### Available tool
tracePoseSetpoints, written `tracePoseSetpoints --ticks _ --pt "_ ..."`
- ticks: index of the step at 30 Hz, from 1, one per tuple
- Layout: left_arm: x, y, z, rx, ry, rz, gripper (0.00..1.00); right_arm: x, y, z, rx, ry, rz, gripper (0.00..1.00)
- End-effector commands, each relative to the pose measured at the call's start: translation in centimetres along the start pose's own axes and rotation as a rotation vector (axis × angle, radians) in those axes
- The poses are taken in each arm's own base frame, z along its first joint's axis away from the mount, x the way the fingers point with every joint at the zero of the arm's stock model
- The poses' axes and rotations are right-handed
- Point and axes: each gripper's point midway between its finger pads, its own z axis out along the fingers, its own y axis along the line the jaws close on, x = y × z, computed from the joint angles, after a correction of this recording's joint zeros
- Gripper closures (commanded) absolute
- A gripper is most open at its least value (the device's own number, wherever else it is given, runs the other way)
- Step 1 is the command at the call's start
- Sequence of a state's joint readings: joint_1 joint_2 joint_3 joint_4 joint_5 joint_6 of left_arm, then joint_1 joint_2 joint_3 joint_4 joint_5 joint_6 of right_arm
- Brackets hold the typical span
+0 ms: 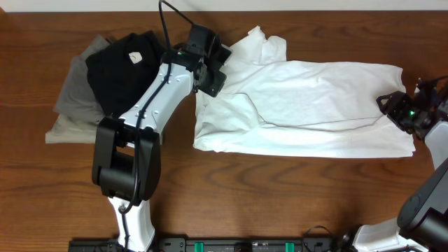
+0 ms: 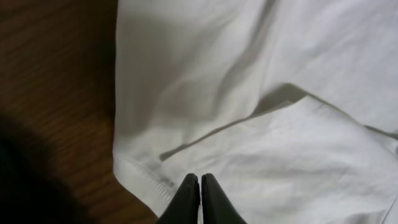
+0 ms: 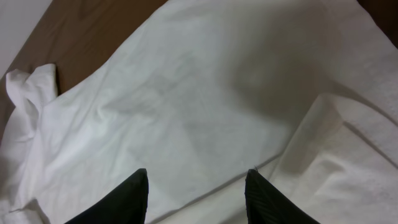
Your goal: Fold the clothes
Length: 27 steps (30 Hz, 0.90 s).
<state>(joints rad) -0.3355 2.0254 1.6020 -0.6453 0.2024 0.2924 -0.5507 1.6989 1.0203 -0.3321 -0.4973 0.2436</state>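
Observation:
The clothes, a white T-shirt (image 1: 315, 105), lie partly folded across the middle and right of the table, a sleeve bunched at the top left. My left gripper (image 1: 210, 70) is at the shirt's upper left edge. In the left wrist view its tips (image 2: 199, 178) are nearly closed above a folded layer of the shirt (image 2: 261, 93) beside a stitched hem, with a pale sliver of cloth showing between them. My right gripper (image 1: 392, 105) hovers at the shirt's right end. Its fingers stand apart over the flat cloth (image 3: 205, 93) with nothing between them (image 3: 198, 179).
A black folded garment (image 1: 126, 66) with a small tag lies on grey folded garments (image 1: 70, 112) at the left, right beside the left arm. Bare wooden table (image 1: 280, 196) runs along the front. The table's back edge is near the shirt's top.

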Motion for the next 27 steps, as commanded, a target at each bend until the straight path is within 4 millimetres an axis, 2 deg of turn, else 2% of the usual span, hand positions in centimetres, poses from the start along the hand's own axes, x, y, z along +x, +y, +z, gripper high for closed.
tracePoseSetpoints --ticks 1,5,10,21,22,27 --pt "0.5 0.4 0.0 -0.014 0.018 -0.005 0.78 -1.1 1.1 -0.8 -0.01 -0.033 -0.043 0.52" --pt "2.8 0.5 1.5 -0.002 0.081 -0.024 0.7 -1.0 1.0 -0.8 -0.008 -0.027 -0.041 0.52" --pt "4.8 0.7 3.6 0.011 0.153 -0.062 0.7 -0.9 1.0 -0.8 -0.007 -0.023 -0.038 0.52" --pt "7.3 0.4 6.1 0.036 0.246 -0.08 0.7 -0.7 1.0 -0.8 -0.006 -0.016 -0.034 0.52" --pt "7.4 0.4 6.1 0.036 0.248 -0.081 0.72 -0.7 1.0 -0.8 -0.006 -0.016 -0.035 0.52" --pt "7.2 0.4 6.1 0.035 0.243 -0.08 0.92 -0.7 1.0 -0.8 -0.006 -0.016 -0.034 0.52"
